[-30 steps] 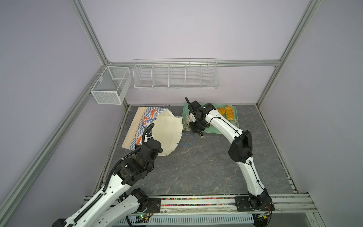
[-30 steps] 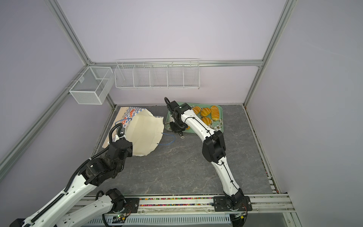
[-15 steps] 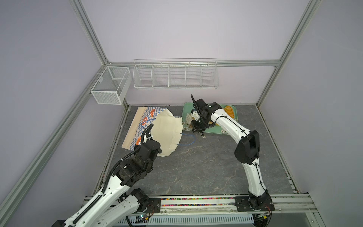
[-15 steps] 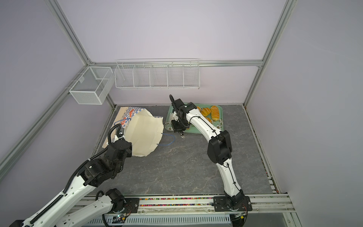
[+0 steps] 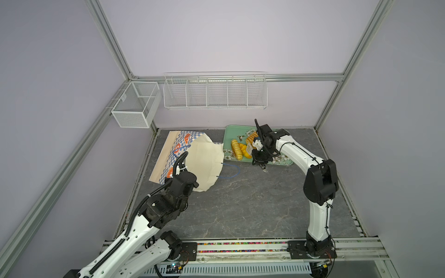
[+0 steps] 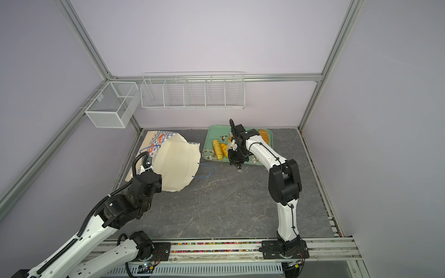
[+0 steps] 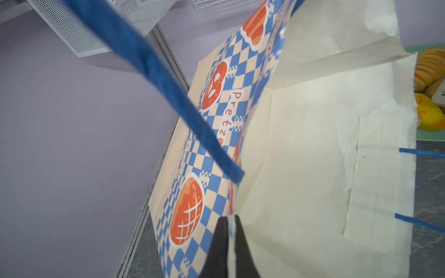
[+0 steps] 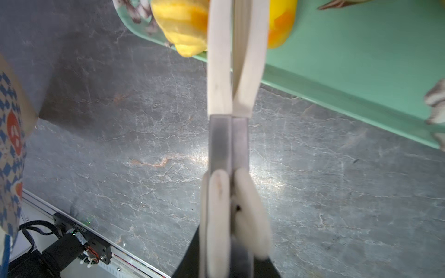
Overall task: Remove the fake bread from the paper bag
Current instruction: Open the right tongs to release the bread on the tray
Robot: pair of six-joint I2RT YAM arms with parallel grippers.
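Both tools closed: left tool (image 7: 230,231) pinching paper bag (image 5: 204,158) rim; right tool (image 5: 261,157) clamping tongs (image 8: 228,72), tips near fake bread (image 5: 237,149) on green tray (image 5: 281,161).

The paper bag (image 7: 212,134) is cream inside. Outside it has blue-and-cream checks, orange-red bread pictures edged in white, and orange-red lettering. Its cord handle (image 7: 168,84) is deep blue. The fake bread (image 5: 237,150) is glossy golden yellow to orange, ribbed with paler stripes. The tray (image 5: 232,132) is mint green with white flowers. The tongs (image 8: 219,72) are pale cream with a grey stretch. The desk (image 5: 252,197) is dark grey, veined in white, with one rusty streak. The walls (image 5: 216,36) are pale lilac.
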